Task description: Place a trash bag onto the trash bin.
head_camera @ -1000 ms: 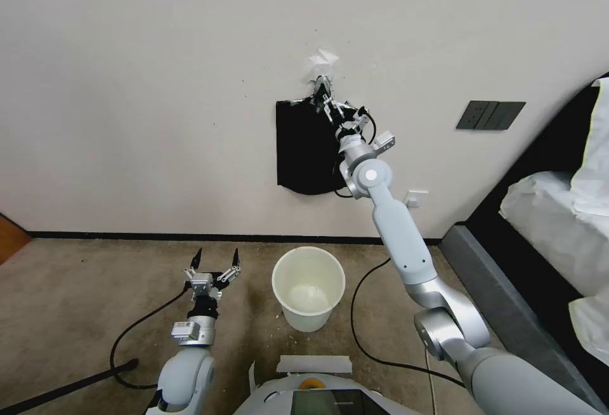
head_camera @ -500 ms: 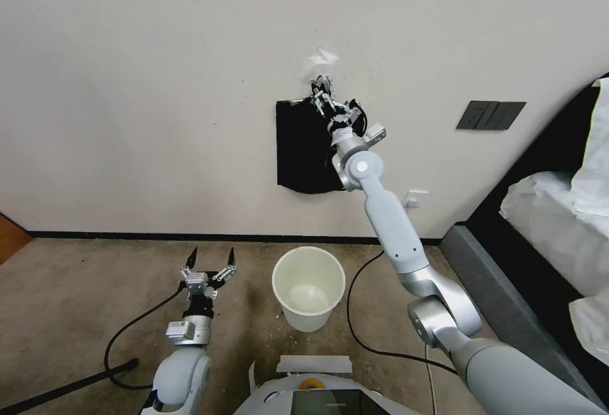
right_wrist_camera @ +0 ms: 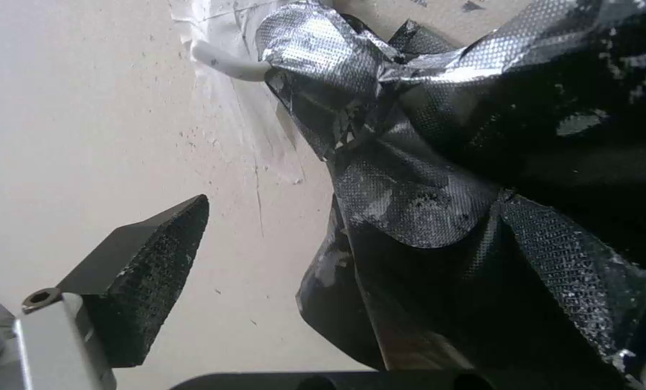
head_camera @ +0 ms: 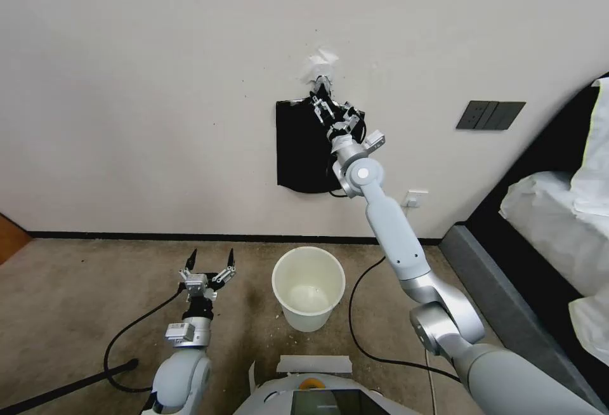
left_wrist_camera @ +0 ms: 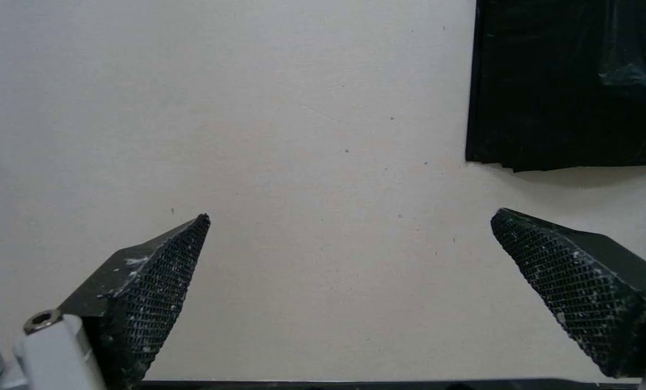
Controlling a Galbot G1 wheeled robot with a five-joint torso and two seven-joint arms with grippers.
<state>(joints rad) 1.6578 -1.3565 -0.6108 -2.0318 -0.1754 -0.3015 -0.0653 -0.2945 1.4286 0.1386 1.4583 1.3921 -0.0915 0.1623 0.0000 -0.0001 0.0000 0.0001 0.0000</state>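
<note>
Since half a second ago, the right gripper [head_camera: 322, 99] has shifted slightly sideways along the wall, jaws spread around the gathered top of the trash bag [right_wrist_camera: 439, 179] hanging from a hook [right_wrist_camera: 225, 62]. Left gripper [head_camera: 209, 262] is hovering over the floor [head_camera: 76, 288], jaws apart and empty, just left of the trash bin [head_camera: 309, 288] standing below the hanging stack of bags [head_camera: 303, 148].
</note>
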